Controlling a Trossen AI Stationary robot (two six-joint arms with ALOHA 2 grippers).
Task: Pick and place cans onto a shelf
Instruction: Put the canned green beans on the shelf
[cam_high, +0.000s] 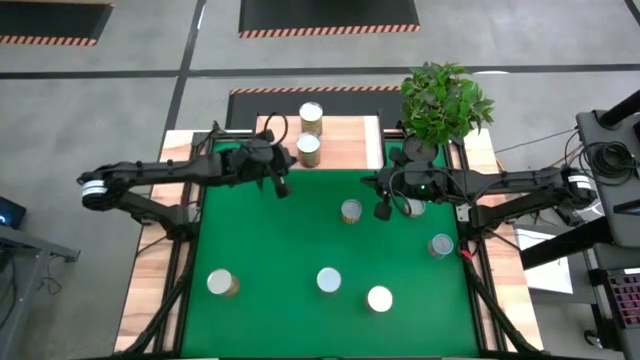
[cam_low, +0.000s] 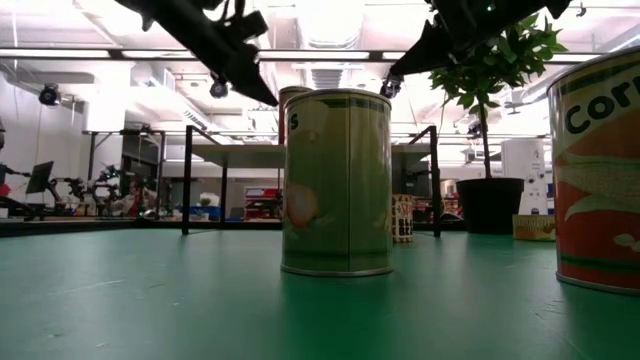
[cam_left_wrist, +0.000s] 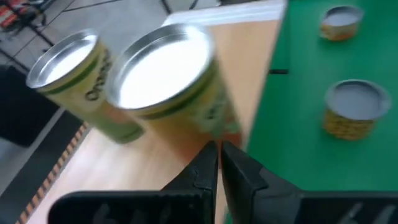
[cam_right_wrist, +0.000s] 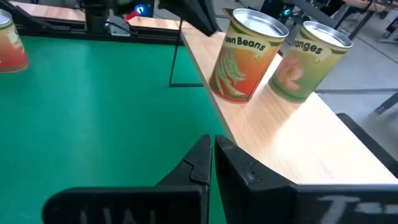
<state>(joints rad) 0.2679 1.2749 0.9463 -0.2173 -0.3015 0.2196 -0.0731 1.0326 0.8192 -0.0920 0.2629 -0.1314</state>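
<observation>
Currently two cans (cam_high: 310, 134) stand on the shelf (cam_high: 345, 140), upper centre; six remain on the green desk (cam_high: 270, 250). Your left gripper (cam_high: 281, 187) and right gripper (cam_high: 382, 210) hover empty, jaws together. Judgement: tins are rigid, fairly heavy, slick-sided. Grip the nearest can (cam_high: 351, 211) mid-label, across its width.

Two cans (cam_high: 310, 133) stand on the shelf (cam_high: 345, 145); six, seemingly, dot the green mat (cam_high: 290, 250).
</observation>
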